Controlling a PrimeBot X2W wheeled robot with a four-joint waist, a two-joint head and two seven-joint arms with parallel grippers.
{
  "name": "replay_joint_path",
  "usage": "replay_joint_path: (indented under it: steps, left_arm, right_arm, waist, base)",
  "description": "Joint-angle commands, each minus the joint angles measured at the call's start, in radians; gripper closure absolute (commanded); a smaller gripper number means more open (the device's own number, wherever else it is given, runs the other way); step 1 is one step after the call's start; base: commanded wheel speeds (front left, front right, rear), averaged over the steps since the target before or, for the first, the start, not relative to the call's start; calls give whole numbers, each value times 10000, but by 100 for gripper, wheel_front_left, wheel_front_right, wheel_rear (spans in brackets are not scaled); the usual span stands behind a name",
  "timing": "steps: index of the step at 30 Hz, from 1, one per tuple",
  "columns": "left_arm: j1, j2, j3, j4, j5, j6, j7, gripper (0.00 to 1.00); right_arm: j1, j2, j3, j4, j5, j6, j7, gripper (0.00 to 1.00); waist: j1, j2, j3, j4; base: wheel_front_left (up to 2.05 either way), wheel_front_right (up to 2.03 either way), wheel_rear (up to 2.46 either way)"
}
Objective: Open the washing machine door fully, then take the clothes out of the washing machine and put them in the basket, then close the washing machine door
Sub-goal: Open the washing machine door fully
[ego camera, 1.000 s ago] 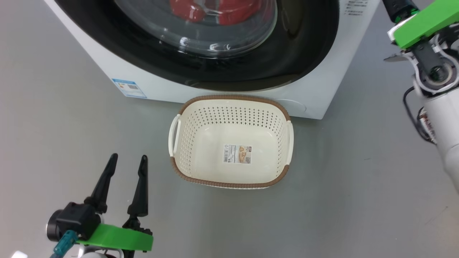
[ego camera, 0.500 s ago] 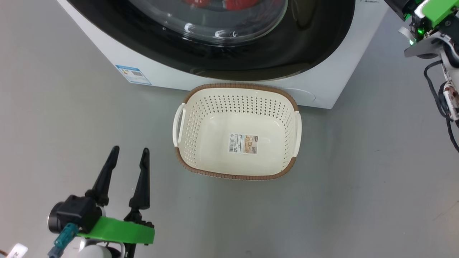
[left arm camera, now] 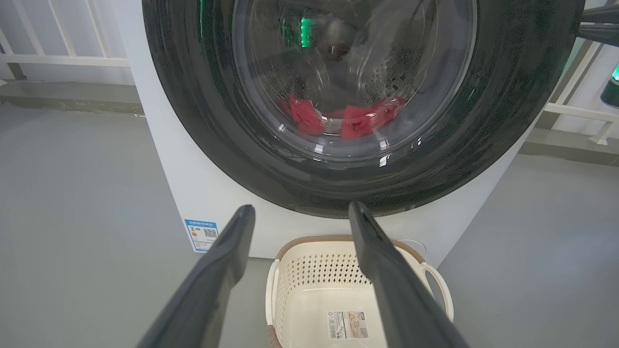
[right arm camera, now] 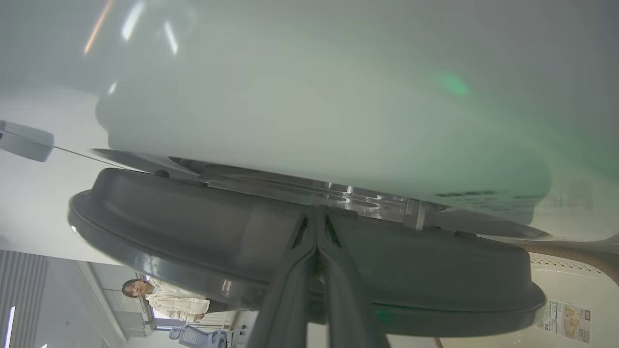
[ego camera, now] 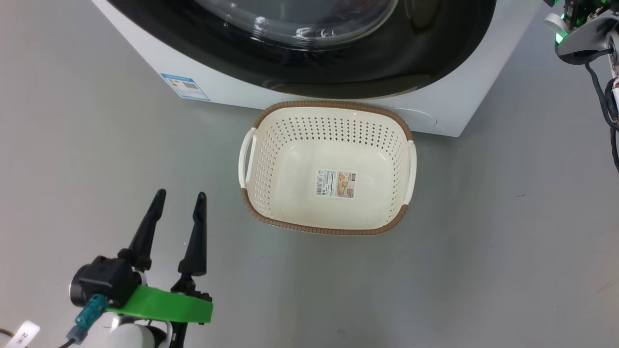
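Lower left, head view: left hand, fingers apart, holding nothing | bottom centre, right wrist view: right hand, fingers together, tips at washing machine door rim.

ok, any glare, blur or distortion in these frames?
Head view: sharp, evenly lit, white highlights on the glass of the washing machine door. Left wrist view: reflections and a green glint on that glass partly veil the clothes; wide-angle stretch toward the edges. Right wrist view: the washing machine is a soft, green-tinted blur, too close to focus.
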Motion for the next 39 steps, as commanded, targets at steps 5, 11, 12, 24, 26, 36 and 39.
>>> replay_joint_path:
  steps: [5, 11, 12, 24, 26, 36, 39]
  left_arm:
    - [-292, 193, 307, -180, -105, -31, -80, 0]
    - [-196, 193, 299, -110, -87, -31, -80, 0]
    - [-166, 193, 305, -100, -76, -31, -80, 0]
    - [173, 193, 267, -22, 91, -31, -80, 0]
    - [215, 193, 259, -9, 103, -31, -80, 0]
    - [767, 193, 253, 73, 191, -31, -80, 0]
    - [926, 193, 280, 66, 203, -31, -80, 0]
  right_arm:
    - [-211, 406, 120, -24, -2, -9, 410, 100]
    - [316, 476, 90, -319, 73, -9, 586, 100]
    - [461, 492, 113, -403, 75, -9, 656, 100]
    - [2229, 740, 428, -1915, -4, -9, 1272, 100]
    - [2400, 746, 449, -2078, -11, -9, 1306, 100]
    - [4271, 886, 748, -3891, -52, -9, 1679, 100]
    - [4766, 944, 798, -4405, -64, -9, 1687, 100]
  waist:
    - [0, -1, -14, 18]
    - [0, -1, -319, -67]
    - [0, -1, -382, -95]
    - [0, -1, -1100, -379]
    - [0, -1, -1169, -390]
    - [0, -1, -1931, -352]
    - [0, -1, -2084, -296]
  base:
    - [0, 0, 0]
    - [0, 0, 0]
    - [0, 0, 0]
    - [0, 0, 0]
    - [0, 0, 0]
    - [0, 0, 0]
    - [0, 0, 0]
